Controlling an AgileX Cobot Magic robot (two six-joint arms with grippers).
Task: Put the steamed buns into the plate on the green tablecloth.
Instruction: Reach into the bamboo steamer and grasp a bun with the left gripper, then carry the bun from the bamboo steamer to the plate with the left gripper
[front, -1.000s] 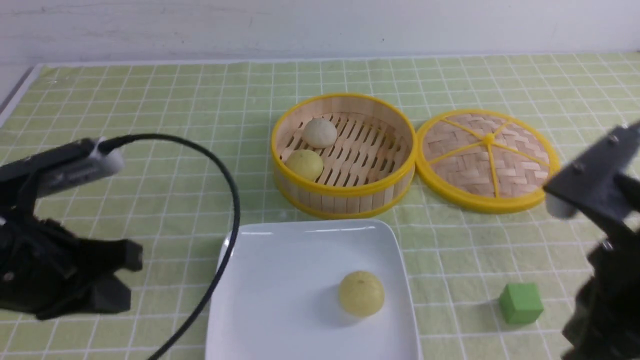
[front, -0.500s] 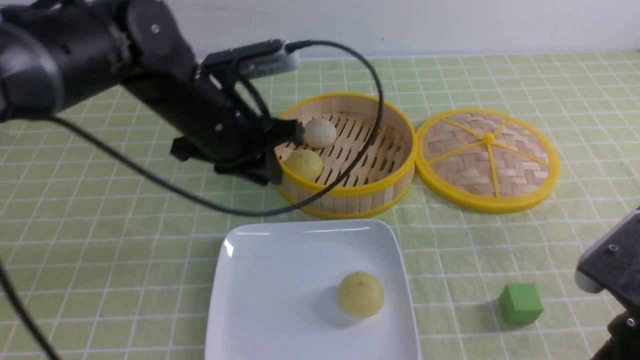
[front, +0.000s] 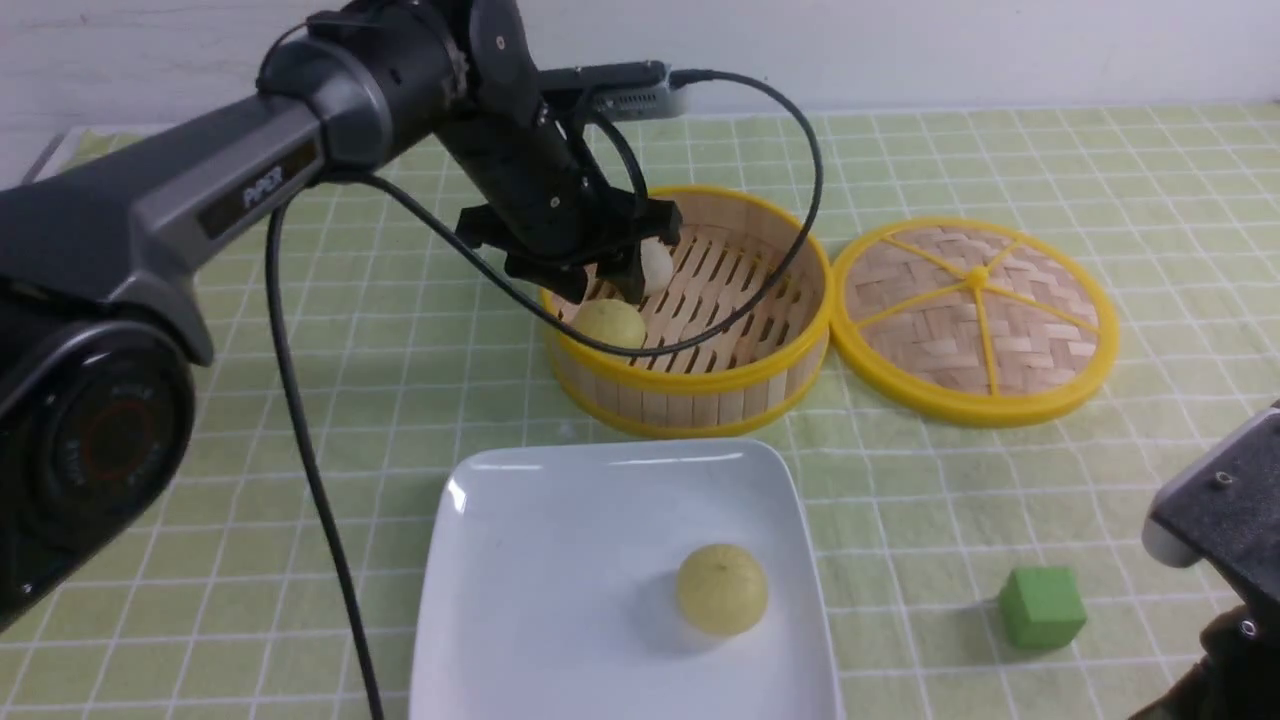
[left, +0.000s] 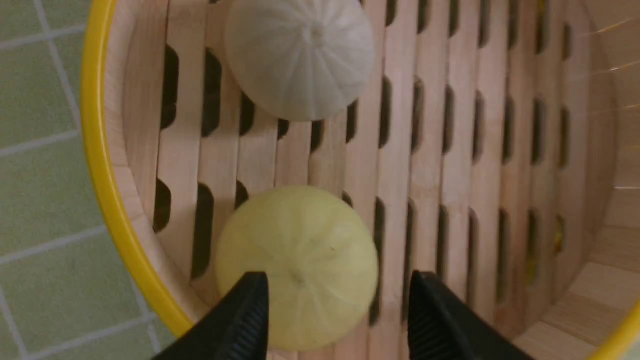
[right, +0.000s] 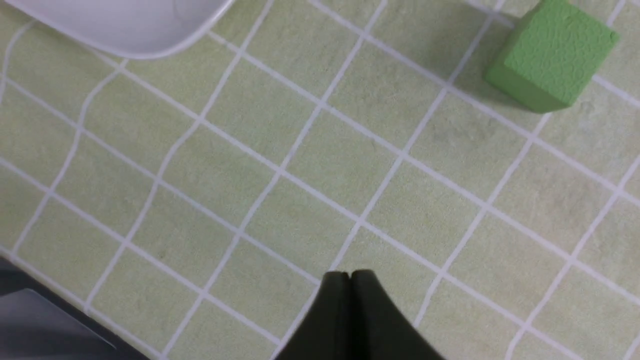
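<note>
One pale yellow steamed bun lies on the white square plate at the front of the green tablecloth. Two more buns are in the bamboo steamer basket: a yellow one and an off-white one, which the arm partly hides in the front view. My left gripper hangs open just above the yellow bun in the basket, a finger to either side, holding nothing. My right gripper is shut and empty, low over the cloth at the front right.
The round woven lid lies flat to the right of the basket. A green cube sits on the cloth right of the plate, near my right arm. The left arm's black cable hangs down past the plate's left side.
My left arm has swung from the near left corner up and over the basket, and its jaws have opened. My right arm has drawn back toward the lower right.
</note>
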